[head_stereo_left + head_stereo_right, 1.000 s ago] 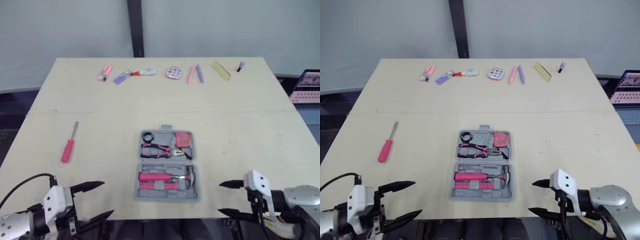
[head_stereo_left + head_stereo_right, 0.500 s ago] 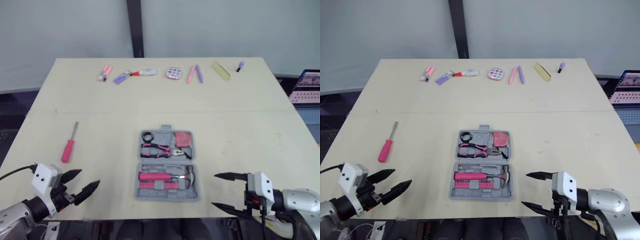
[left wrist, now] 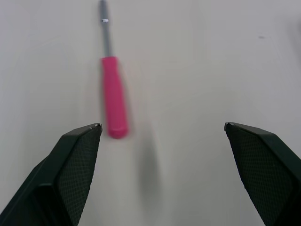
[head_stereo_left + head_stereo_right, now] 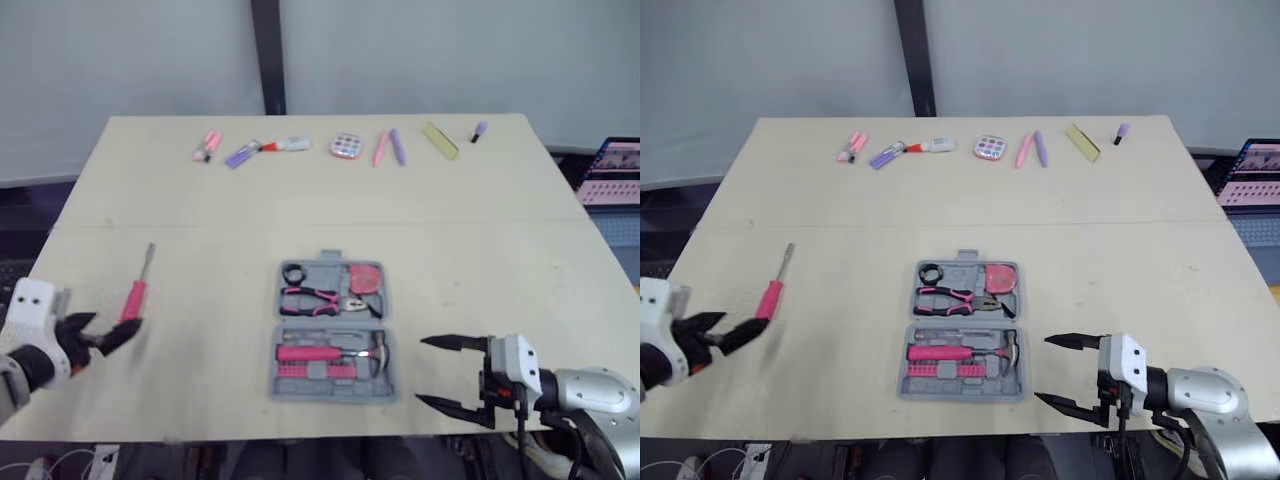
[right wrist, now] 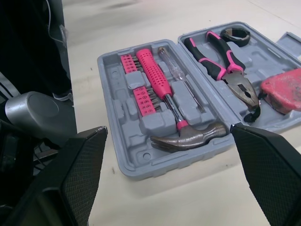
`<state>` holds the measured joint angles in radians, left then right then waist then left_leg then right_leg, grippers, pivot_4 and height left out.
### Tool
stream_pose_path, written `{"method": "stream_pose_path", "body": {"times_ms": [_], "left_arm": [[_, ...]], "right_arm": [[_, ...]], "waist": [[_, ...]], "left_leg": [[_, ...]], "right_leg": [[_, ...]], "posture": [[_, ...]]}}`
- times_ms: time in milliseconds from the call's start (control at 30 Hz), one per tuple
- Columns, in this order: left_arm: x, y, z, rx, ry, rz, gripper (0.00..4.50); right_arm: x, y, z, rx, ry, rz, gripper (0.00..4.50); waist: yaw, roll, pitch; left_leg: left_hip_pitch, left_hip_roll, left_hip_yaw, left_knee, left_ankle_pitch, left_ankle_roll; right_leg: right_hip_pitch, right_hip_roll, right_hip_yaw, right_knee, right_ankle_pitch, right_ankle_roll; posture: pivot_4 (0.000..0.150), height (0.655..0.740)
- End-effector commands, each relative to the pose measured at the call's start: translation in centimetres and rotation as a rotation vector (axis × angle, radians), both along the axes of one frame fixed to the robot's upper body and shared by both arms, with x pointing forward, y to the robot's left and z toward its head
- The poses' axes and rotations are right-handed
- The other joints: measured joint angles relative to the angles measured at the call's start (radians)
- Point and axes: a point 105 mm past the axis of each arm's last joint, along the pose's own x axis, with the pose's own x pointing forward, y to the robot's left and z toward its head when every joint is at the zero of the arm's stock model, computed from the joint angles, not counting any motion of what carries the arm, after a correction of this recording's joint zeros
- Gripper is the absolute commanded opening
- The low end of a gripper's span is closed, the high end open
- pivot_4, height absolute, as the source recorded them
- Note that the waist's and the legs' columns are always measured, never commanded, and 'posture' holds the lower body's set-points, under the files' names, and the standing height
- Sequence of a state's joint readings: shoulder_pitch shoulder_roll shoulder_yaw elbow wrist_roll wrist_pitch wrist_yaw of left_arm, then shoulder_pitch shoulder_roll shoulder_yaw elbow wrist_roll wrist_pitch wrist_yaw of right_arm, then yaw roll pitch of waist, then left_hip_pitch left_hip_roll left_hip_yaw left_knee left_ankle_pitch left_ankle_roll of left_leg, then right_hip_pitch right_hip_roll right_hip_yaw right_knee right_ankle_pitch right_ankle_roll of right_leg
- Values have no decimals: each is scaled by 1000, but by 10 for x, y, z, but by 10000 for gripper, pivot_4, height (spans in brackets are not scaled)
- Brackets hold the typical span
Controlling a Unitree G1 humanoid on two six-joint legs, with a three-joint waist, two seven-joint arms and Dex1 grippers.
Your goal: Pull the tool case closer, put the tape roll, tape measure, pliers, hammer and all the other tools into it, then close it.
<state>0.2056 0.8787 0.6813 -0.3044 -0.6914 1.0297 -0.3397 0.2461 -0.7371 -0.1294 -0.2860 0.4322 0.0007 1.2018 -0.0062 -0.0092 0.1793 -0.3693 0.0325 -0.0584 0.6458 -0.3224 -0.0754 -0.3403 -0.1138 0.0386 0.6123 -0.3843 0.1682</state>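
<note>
The grey tool case (image 4: 331,321) lies open at the table's middle near the front. It holds a black tape roll (image 4: 295,273), pink-handled pliers (image 4: 325,299), a pink tape measure (image 4: 368,278) and a pink hammer (image 4: 330,352), with bits and a thin screwdriver (image 5: 181,77) beside the hammer. A pink screwdriver (image 4: 135,296) lies loose on the table at the left. My left gripper (image 4: 112,328) is open just short of its handle (image 3: 114,96), not touching it. My right gripper (image 4: 420,371) hangs open just right of the case's front half, its fingers empty.
Along the table's far edge lies a row of small items: pink and purple markers (image 4: 228,151), a round palette (image 4: 346,146), a yellow strip (image 4: 441,140). A laptop (image 4: 612,172) stands off the right edge. Bare tabletop surrounds the case.
My left gripper has swung from the front edge out to the left, up to the pink screwdriver. My right gripper has edged left toward the case. Both stay open.
</note>
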Motion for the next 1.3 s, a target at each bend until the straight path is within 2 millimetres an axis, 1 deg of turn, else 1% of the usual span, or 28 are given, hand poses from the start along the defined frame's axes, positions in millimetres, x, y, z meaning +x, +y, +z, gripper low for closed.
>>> {"method": "stream_pose_path", "body": {"times_ms": [33, 267, 300, 433, 600, 1000, 1100, 1300], "left_arm": [[8, 12, -2, 35, 56, 27, 45000], [29, 32, -18, 77, 146, 90, 45000], [34, 33, -19, 85, 148, 82, 45000], [53, 28, -23, 104, 142, 43, 45000], [69, 17, -30, 87, 154, 13, 45000], [86, 8, -49, 71, 190, 42, 45000], [91, 2, -51, 51, 185, 34, 45000], [101, -4, -50, 40, 172, 25, 45000]], "right_arm": [[3, -1, 4, 10, -22, -21, 44395], [7, -3, 3, -6, -37, -52, 44395], [7, -4, 3, -7, -38, -58, 44395], [8, -3, 3, -6, -41, -67, 44395], [8, -4, 4, -7, -48, -74, 44395], [12, -5, 6, -14, -53, -76, 44395], [13, -5, 6, -16, -53, -75, 44395], [14, -4, 8, -14, -57, -75, 44395]], "waist": [[0, 0, 0], [1, 0, 0], [2, 0, 0], [4, 0, 0], [3, 0, 0], [3, 0, 0], [7, 0, 0], [9, 0, 0]], "left_leg": [[0, 0, 0, 0, 0, 0], [0, 0, 0, 0, 1, -1], [0, 0, 0, 0, 1, -1], [0, 0, 1, 1, 1, -1], [0, 0, 1, 2, 1, -1], [0, 0, 2, 3, 1, -1], [0, 0, 2, 3, 1, -1], [0, 0, 1, 4, 2, -1]], "right_leg": [[0, 0, 0, 0, 0, 0], [-2, 0, 0, 3, 0, 0], [-2, 0, 0, 3, 0, 0], [-2, 0, 0, 5, 0, 0], [-3, 0, 0, 8, 0, 0], [-4, 0, -1, 10, 0, 0], [-4, 0, -1, 10, 0, 0], [-3, -1, -1, 11, 0, 0]], "posture": [[1500, 7400], [1500, 7400], [1500, 7400], [1500, 7400], [1500, 7400], [1500, 7400], [1500, 7400], [1500, 7400]]}}
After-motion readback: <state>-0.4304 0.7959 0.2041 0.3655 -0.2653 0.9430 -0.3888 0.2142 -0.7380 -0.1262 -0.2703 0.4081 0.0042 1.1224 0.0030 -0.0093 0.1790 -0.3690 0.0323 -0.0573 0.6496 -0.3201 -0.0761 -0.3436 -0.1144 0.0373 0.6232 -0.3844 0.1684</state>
